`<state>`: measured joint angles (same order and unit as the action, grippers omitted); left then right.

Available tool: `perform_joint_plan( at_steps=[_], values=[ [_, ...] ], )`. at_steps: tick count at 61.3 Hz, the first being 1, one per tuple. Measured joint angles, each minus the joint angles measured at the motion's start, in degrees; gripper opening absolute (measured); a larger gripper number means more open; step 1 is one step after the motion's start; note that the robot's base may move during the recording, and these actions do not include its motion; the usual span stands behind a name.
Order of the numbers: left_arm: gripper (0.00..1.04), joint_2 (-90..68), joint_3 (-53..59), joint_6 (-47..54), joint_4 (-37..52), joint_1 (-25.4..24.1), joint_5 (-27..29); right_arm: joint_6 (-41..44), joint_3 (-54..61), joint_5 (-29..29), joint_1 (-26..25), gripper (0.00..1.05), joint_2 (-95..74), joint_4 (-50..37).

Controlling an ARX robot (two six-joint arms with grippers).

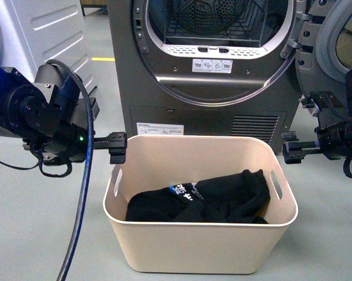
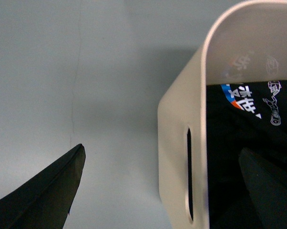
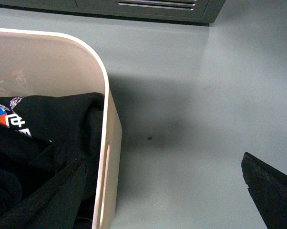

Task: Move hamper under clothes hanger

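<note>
The beige hamper (image 1: 199, 240) stands on the floor in front of me with a black printed garment (image 1: 223, 196) lying in it. My left gripper (image 1: 117, 147) is open at the hamper's left rim. In the left wrist view the left gripper (image 2: 161, 149) straddles the hamper wall (image 2: 174, 124) by its slot handle (image 2: 189, 176), one finger over the floor, the other over the garment (image 2: 229, 133). My right gripper (image 1: 293, 152) is open at the right rim and straddles that wall (image 3: 112, 143) the same way (image 3: 162, 160). The clothes hanger is out of view.
A dark grey dryer (image 1: 211, 99) with its drum open stands right behind the hamper, its round door (image 1: 340, 41) swung out to the right. A white appliance (image 1: 47, 29) is at the back left. A blue-black cable (image 1: 82, 193) hangs from my left arm beside the hamper.
</note>
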<state>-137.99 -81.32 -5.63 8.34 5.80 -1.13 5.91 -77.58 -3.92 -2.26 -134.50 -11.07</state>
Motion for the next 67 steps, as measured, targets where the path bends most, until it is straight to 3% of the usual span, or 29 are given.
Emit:
perform_joint_plan(
  at_steps=[12, 67],
  values=[
    [0.98, 0.0, 0.7, -0.4, -0.1, 1.6, -0.2, 0.0, 1.1, 0.2, 0.0, 0.97, -0.2, -0.4],
    [0.98, -5.0, -1.6, 1.2, -1.3, -0.5, 0.2, 0.4, 2.0, -0.7, 0.0, 0.97, -5.2, -1.7]
  ],
)
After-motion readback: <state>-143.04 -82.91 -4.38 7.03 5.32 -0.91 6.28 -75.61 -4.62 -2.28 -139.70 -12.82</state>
